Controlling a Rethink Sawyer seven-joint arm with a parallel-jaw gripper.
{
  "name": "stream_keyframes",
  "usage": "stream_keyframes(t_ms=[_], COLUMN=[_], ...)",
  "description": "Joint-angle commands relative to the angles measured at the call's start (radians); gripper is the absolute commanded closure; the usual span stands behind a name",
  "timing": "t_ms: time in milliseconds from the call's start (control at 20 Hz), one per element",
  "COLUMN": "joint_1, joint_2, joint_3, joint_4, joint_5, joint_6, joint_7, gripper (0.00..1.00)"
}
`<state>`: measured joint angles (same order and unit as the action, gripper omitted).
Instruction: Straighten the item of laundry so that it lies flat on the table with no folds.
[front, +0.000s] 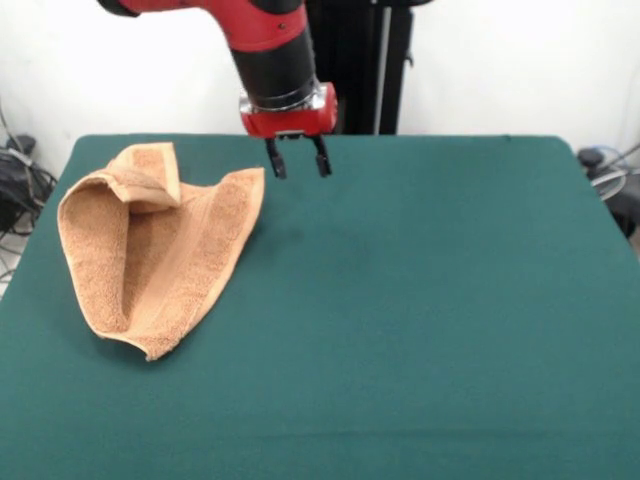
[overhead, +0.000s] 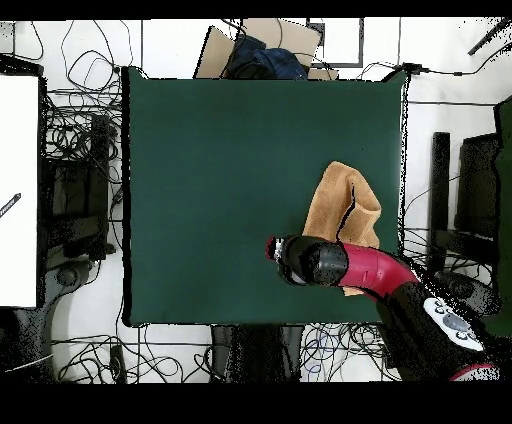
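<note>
Towel (front: 160, 250), orange-tan terry, sits in the left part of the front view, on the dark green tabletop (front: 420, 330). Not flat: crumpled into a rough cone or pocket shape, with the left edge rolled up into a raised curved rim and an open hollow behind it. Top corner is folded over on itself, forming a small flap at the upper left of the cloth. A woven band runs along the right-hand side, down toward the bottom point near frame lower left. Right top corner of the cloth points toward frame centre-top.

Overhead view: same towel (overhead: 340, 205) in the right half of the frame, near the right edge of the tabletop (overhead: 220, 160), a dark crease down its middle, its lower end hidden under the arm.

Gripper (front: 297, 158) hangs just right of the towel's upper right corner in the front view, above the tabletop, clear of the cloth. Two black fingers (front: 275, 160) spread apart, pointing down, nothing between them. Red wrist block and black-and-red arm (front: 270, 45) come in from the frame top. Overhead, the arm (overhead: 370, 268) enters from lower right and its black end (overhead: 300, 260) sits left of the towel's lower part; fingers not visible there.

Cables and gear lie around the tabletop on the floor (overhead: 85, 170).
</note>
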<state>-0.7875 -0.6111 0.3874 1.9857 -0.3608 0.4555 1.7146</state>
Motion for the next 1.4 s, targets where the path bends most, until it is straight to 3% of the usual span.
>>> stream_keyframes(t_ms=[50,950,1250,1400], joint_1=[-0.009,-0.019,-0.030,-0.040], joint_2=[-0.021,-0.083,0.077,0.089], joint_3=[0.053,0.073,0.062,0.062], joint_4=[-0.052,-0.052,-0.089,-0.080], joint_5=[0.011,0.033,-0.024,-0.031], joint_6=[-0.001,0.062,-0.065,-0.079], joint_7=[0.028,0.005,-0.002,-0.001], gripper=[0.00,0.00,0.00,0.00])
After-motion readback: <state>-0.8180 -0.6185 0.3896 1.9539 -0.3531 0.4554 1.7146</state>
